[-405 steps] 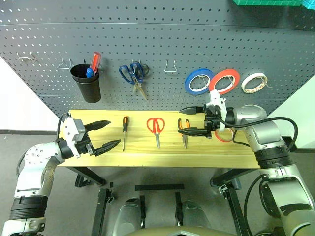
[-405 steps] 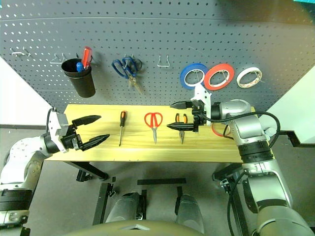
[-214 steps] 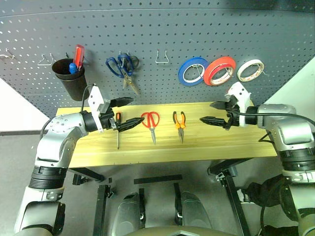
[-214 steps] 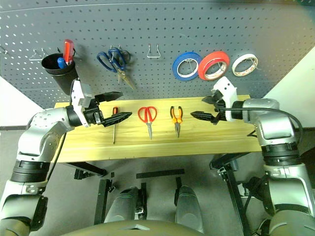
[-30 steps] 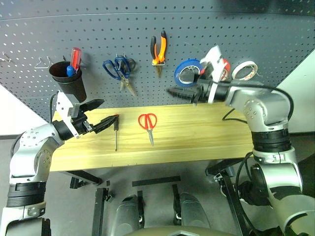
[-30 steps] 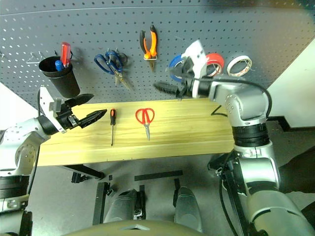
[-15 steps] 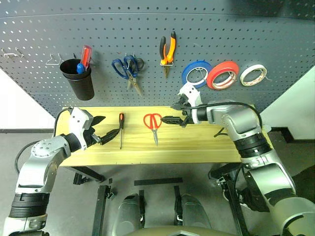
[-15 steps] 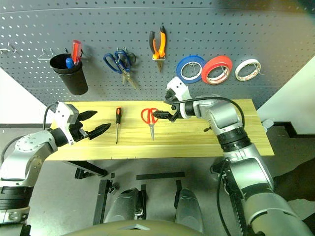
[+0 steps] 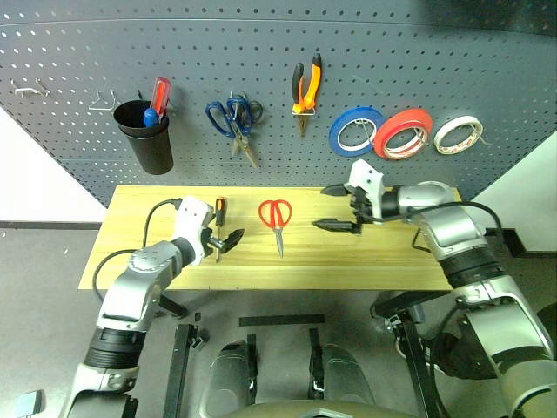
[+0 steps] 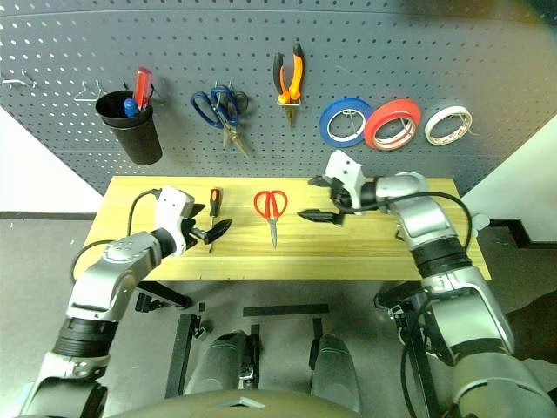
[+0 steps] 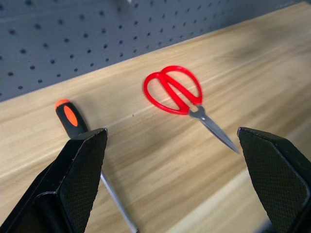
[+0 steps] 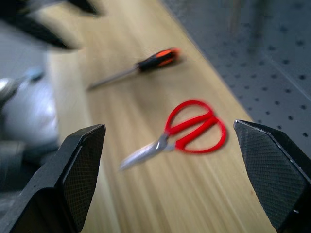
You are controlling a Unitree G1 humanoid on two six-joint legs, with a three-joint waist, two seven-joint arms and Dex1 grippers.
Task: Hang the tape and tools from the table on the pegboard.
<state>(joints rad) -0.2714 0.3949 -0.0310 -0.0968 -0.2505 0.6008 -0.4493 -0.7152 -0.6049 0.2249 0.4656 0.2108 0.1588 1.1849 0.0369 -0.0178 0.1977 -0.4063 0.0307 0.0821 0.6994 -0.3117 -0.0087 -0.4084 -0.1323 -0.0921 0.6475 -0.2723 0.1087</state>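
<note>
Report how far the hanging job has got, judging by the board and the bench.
Done: the pliers and the red tape hang on the pegboard. In hand: nothing; the left gripper is open beside the screwdriver, and the right gripper is open next to the red scissors. Left: both of those tools lie on the table.

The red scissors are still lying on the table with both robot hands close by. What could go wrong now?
1. The red scissors lie flat between the open right gripper and open left gripper; both reaching at once could make the arms bump.
2. The left gripper sits right by the slim screwdriver; a nudge might roll it along the table.
3. The scissors' blades are thin and flat on the wood, so the jaws might slip off.
</note>
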